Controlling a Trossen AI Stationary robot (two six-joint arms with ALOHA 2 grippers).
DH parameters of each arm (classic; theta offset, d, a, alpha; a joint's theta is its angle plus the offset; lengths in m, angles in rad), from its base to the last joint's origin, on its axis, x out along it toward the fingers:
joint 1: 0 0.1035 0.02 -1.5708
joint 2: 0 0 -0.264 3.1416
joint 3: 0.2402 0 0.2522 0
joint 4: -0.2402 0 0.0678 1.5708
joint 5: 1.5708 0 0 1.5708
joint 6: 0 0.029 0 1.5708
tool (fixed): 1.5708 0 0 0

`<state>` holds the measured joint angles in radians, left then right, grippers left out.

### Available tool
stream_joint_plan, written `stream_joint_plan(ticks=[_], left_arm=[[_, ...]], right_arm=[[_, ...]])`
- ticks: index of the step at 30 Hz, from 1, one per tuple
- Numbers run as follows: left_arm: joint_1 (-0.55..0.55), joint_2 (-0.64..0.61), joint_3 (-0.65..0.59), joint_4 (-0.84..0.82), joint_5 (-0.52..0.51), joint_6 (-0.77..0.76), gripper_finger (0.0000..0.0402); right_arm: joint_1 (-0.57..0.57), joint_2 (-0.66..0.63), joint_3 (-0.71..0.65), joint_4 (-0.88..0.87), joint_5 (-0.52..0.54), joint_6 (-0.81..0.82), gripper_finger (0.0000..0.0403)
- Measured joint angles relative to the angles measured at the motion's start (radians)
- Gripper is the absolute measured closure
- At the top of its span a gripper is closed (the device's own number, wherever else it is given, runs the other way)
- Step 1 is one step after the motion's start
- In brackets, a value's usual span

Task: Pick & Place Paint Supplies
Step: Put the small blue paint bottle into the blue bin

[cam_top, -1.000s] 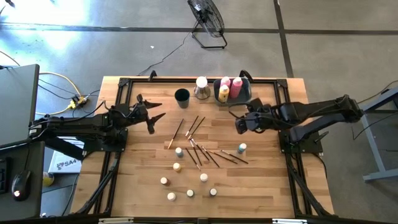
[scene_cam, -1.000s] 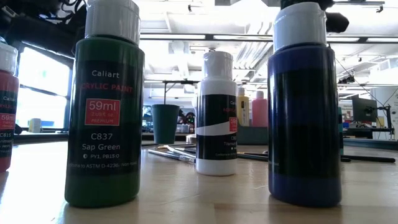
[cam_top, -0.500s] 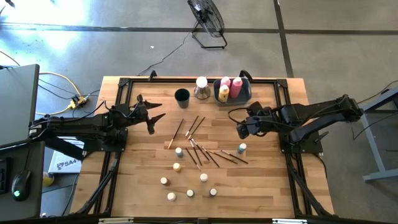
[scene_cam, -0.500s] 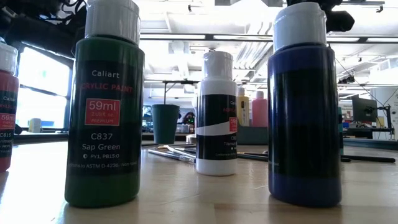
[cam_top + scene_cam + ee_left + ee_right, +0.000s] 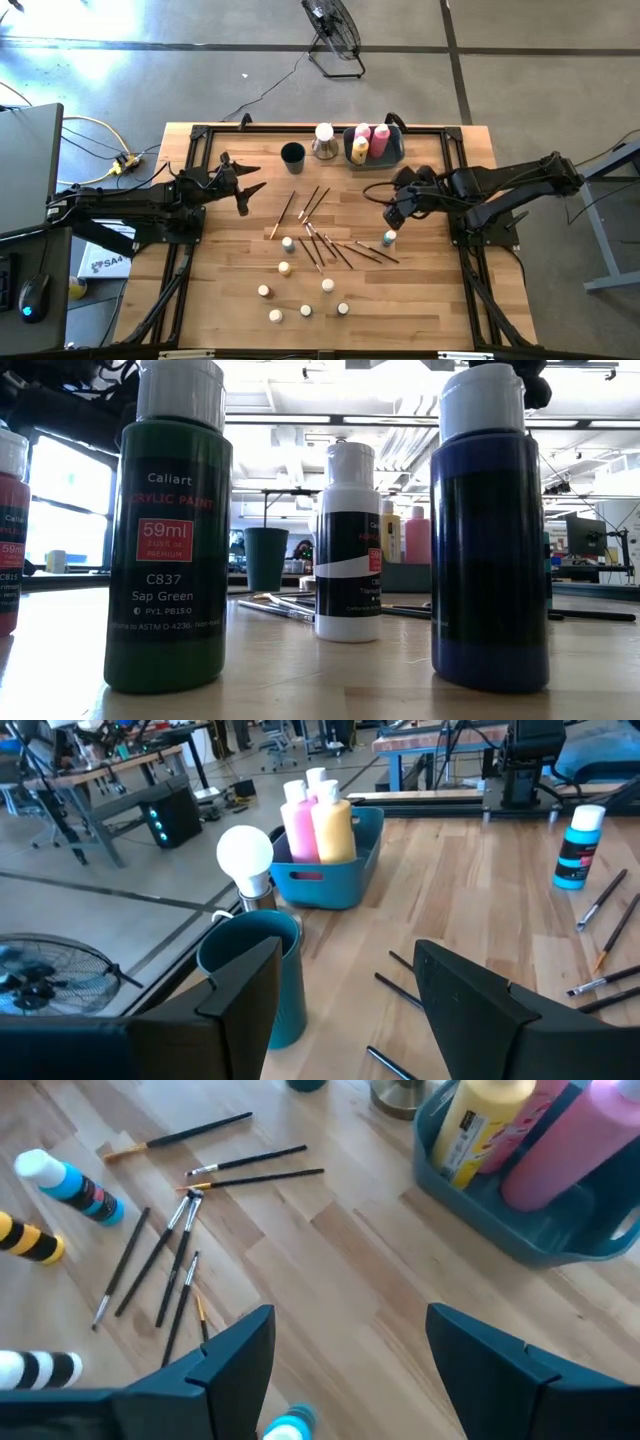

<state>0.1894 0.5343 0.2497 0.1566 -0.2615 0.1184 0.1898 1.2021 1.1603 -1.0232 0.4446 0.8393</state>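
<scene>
Several small paint bottles stand upright on the wooden table, among them a teal one (image 5: 389,238) and a cluster near the front (image 5: 300,290). Thin dark-handled brushes (image 5: 320,232) lie scattered flat at the middle. My right gripper (image 5: 393,214) hangs open, tilted down, just above and to the far side of the teal bottle. That bottle's cap (image 5: 285,1426) shows low between its fingers, untouched. Pink and yellow bottles (image 5: 520,1125) stand in the grey-blue bin (image 5: 376,147). My left gripper (image 5: 250,190) waits open and level at the table's left, facing the dark cup (image 5: 250,970).
A white bulb-shaped thing (image 5: 324,139) stands between cup and bin at the far edge. In the low view, green (image 5: 170,530), white (image 5: 347,540) and blue (image 5: 490,540) bottles stand close to the camera. A black frame rail (image 5: 320,128) runs around the table. Bare wood lies at the right.
My right gripper has rolled about its own axis, and its fingers have swung a little toward the table's near edge, closer to the teal bottle. Its fingers stay open. Nothing on the table has moved.
</scene>
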Motion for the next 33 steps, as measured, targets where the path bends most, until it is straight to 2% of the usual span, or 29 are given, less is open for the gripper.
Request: stream_joint_plan(ticks=[7, 9, 15, 24, 29, 33], left_arm=[[0.0, 0.0, 0.0, -0.006, 0.0, -0.013, 0.0176], [0.0, 0.0, 0.0, -0.014, -0.002, -0.016, 0.0176], [0.0, 0.0, 0.0, -0.041, -0.01, -0.022, 0.0176], [0.0, 0.0, 0.0, -0.074, -0.01, -0.024, 0.0176], [0.0, 0.0, 0.0, -0.078, -0.01, -0.024, 0.0176], [0.0, 0.0, 0.0, -0.078, -0.01, -0.024, 0.0176]], right_arm=[[0.008, 0.0, 0.0, -0.019, -0.194, -0.072, 0.0149], [0.018, 0.0, 0.0, -0.03, -0.212, -0.106, 0.0149], [0.06, 0.0, -0.004, -0.026, -0.206, -0.132, 0.0149], [0.121, 0.001, -0.182, 0.096, -0.171, -0.076, 0.0149], [0.14, 0.0, -0.24, 0.193, -0.157, -0.077, 0.0149], [0.144, 0.001, -0.273, 0.2, -0.159, -0.05, 0.0149]])
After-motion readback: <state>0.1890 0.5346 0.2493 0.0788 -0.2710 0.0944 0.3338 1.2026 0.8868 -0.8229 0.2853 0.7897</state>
